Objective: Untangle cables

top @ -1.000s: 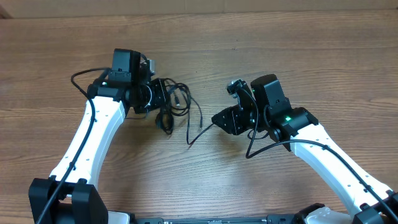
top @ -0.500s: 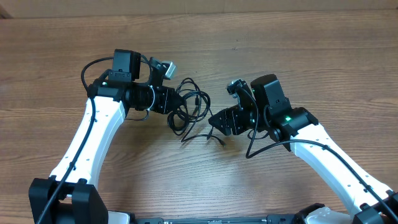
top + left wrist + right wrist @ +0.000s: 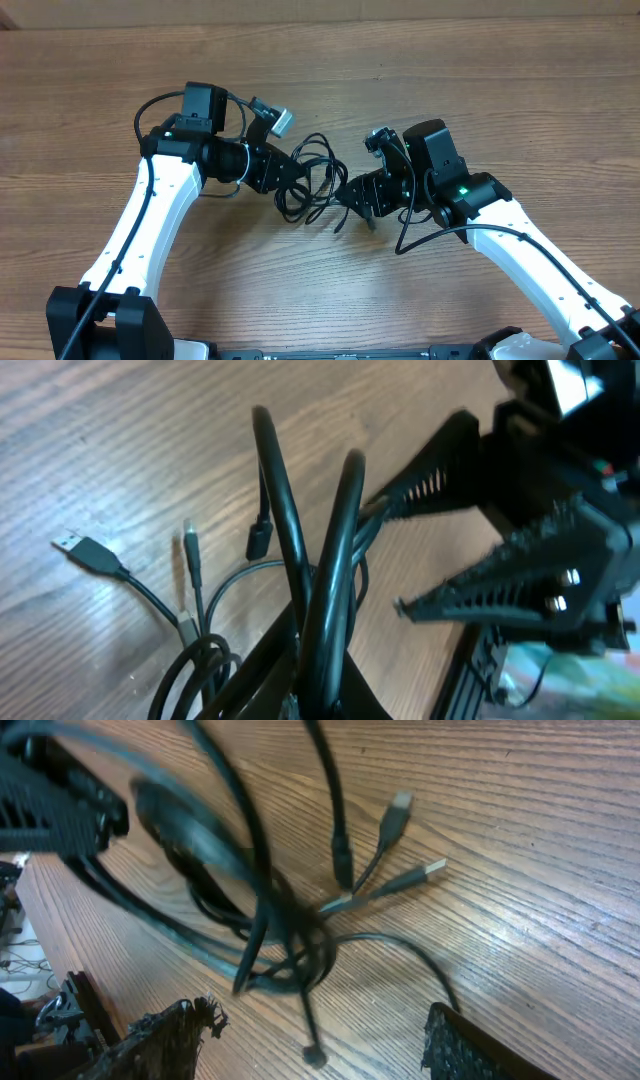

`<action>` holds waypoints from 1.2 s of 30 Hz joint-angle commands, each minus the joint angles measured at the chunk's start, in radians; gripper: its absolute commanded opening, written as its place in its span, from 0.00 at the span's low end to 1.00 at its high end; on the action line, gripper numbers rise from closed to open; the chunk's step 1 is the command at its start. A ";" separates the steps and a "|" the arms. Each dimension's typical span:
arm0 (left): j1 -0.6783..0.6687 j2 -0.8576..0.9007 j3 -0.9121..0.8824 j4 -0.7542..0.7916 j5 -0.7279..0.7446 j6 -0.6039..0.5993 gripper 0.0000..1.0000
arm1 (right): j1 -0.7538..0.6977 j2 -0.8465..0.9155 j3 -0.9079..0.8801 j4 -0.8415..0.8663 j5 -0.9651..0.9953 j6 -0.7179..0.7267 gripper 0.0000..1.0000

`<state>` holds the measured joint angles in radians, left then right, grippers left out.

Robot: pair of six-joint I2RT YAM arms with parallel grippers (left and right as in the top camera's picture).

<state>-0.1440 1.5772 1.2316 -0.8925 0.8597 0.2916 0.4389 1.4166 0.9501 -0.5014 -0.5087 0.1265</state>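
Cables (image 3: pixel 314 176), thin black flexible cords with small metal-tipped plugs, hang as one knotted bundle from the left gripper (image 3: pixel 288 172). Its black fingers are closed tight on a pair of loops, and in the left wrist view those two loops arch up straight out of the pinch. My reading is that this grip serves as an anchor. It lifts the knot off the brown wood-grain table (image 3: pixel 470 70), so loose strands fall away below and ahead of the fingers and can be told apart. Several plug ends (image 3: pixel 80 547) dangle above the wood just beneath the bundle. The right gripper (image 3: pixel 347 196) faces the left one, its ribbed black jaws standing well apart with nothing between them. The tangle sits just ahead of its fingertips, near but, as far as I can tell, not touching. That open, pointed-in pose suggests it is lined up to take a free strand and draw it away from the anchored knot. Which strand it targets cannot be told.
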 commanded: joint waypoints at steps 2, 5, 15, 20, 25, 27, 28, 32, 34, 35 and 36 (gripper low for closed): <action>-0.002 -0.015 0.024 -0.050 0.046 0.154 0.06 | -0.002 0.000 0.016 0.003 0.003 -0.029 0.70; -0.002 -0.015 0.024 -0.079 0.047 0.195 0.06 | -0.002 0.000 0.016 0.005 0.002 -0.031 0.70; -0.003 -0.015 0.024 -0.086 0.100 0.211 0.07 | -0.002 0.000 0.016 0.033 -0.029 -0.067 0.64; -0.003 -0.015 0.024 -0.077 0.110 0.211 0.07 | -0.002 0.000 0.016 0.048 -0.123 -0.166 0.58; -0.003 -0.015 0.024 -0.077 0.110 0.211 0.07 | -0.002 0.000 0.016 0.059 -0.122 -0.188 0.48; -0.003 -0.015 0.024 -0.077 0.110 0.210 0.06 | -0.002 0.000 0.016 0.064 -0.122 -0.188 0.42; -0.003 -0.015 0.024 -0.076 0.110 0.210 0.06 | -0.002 0.000 0.016 0.066 -0.122 -0.188 0.40; -0.003 -0.015 0.024 -0.075 0.110 0.210 0.05 | -0.002 0.000 0.016 0.067 -0.123 -0.188 0.25; -0.003 -0.015 0.024 -0.074 0.110 0.210 0.04 | -0.002 0.000 0.016 0.067 -0.125 -0.188 0.16; -0.003 -0.015 0.024 -0.071 0.110 0.210 0.04 | -0.002 0.000 0.016 0.067 -0.130 -0.188 0.14; -0.003 -0.015 0.024 -0.070 0.110 0.209 0.04 | -0.002 0.000 0.016 0.067 -0.135 -0.188 0.12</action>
<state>-0.1440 1.5772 1.2316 -0.9710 0.9245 0.4789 0.4389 1.4166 0.9501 -0.4393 -0.6224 -0.0559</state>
